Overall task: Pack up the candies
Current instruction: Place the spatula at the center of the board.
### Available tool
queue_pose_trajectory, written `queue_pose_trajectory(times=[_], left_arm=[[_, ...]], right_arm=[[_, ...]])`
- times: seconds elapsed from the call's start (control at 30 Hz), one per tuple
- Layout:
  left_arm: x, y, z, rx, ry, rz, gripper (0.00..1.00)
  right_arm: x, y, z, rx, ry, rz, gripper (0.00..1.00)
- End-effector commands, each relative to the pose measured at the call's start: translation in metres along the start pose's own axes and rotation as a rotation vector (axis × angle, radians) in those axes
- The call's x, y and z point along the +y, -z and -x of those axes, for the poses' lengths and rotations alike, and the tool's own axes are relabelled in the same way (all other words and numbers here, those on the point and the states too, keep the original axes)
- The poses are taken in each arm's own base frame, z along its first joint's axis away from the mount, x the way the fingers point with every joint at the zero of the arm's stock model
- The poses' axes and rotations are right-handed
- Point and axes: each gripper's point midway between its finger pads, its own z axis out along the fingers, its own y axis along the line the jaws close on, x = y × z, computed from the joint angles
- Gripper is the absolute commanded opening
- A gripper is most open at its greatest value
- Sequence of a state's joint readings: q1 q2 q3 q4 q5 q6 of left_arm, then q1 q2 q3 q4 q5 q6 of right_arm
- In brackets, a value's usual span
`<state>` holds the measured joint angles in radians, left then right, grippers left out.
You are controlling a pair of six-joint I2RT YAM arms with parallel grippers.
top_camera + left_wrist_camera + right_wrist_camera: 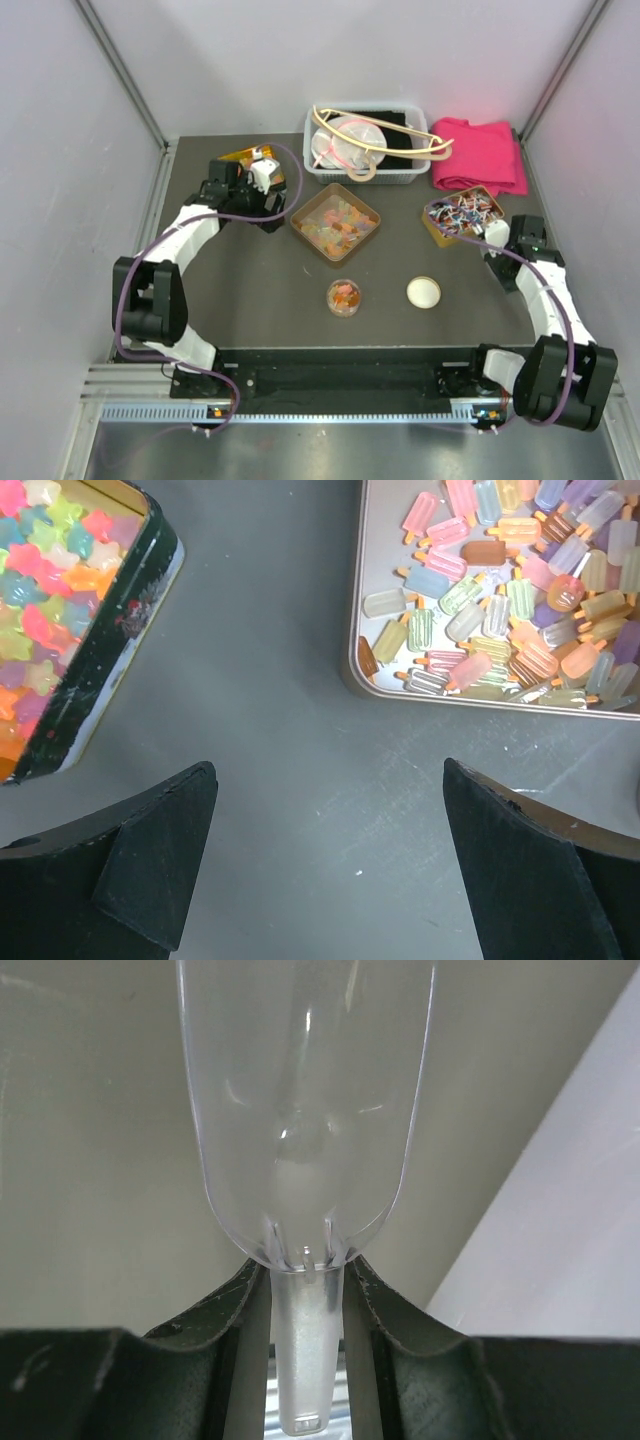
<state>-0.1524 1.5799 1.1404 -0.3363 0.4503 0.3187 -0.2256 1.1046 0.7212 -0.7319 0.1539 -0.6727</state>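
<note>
The candies [336,224] are small translucent orange, yellow, pink and pale pieces in a square tin [300,222] at the table's middle. They also show in the left wrist view [500,590], at upper right. A small round tub [345,297] in front of the tin holds a few candies. My left gripper [268,212] is open and empty just left of the tin, low over bare table in its wrist view [330,850]. My right gripper [497,233] is shut on the handle of a clear plastic scoop [305,1100], which looks empty.
A round white lid [424,292] lies right of the tub. A tin of twist-wrapped sweets [462,212] sits by my right gripper. A dark tin of star-shaped gummies [60,600] is behind my left gripper. A clear basket [400,170] and pink cloth [480,155] are at the back.
</note>
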Motion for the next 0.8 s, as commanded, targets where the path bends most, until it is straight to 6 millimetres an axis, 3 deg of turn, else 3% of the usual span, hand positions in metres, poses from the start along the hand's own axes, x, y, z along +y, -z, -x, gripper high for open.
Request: queue_pose_trajectory(times=[0.0, 0.17, 0.4, 0.6, 0.7, 0.77], left_arm=[[0.005, -0.01, 0.014, -0.048, -0.061, 0.039, 0.99], [-0.002, -0.026, 0.016, -0.041, -0.078, 0.033, 0.99], [-0.018, -0.034, 0.015, -0.047, -0.104, 0.005, 0.99], [-0.028, -0.041, 0.011, -0.032, -0.141, -0.001, 0.99], [-0.031, -0.044, 0.013, -0.031, -0.157, -0.002, 0.99], [-0.033, -0.045, 0.015, -0.033, -0.164, -0.005, 0.99]], right_arm=[[-0.012, -0.018, 0.021, -0.072, -0.035, -0.036, 0.0], [-0.009, -0.038, 0.024, -0.048, -0.059, -0.018, 0.0], [-0.01, -0.061, 0.021, -0.002, -0.059, -0.027, 0.01], [-0.016, -0.067, 0.025, -0.013, -0.077, -0.06, 0.07], [-0.017, -0.062, 0.029, -0.034, -0.091, -0.058, 0.19], [-0.015, -0.055, 0.031, -0.049, -0.092, -0.043, 0.33]])
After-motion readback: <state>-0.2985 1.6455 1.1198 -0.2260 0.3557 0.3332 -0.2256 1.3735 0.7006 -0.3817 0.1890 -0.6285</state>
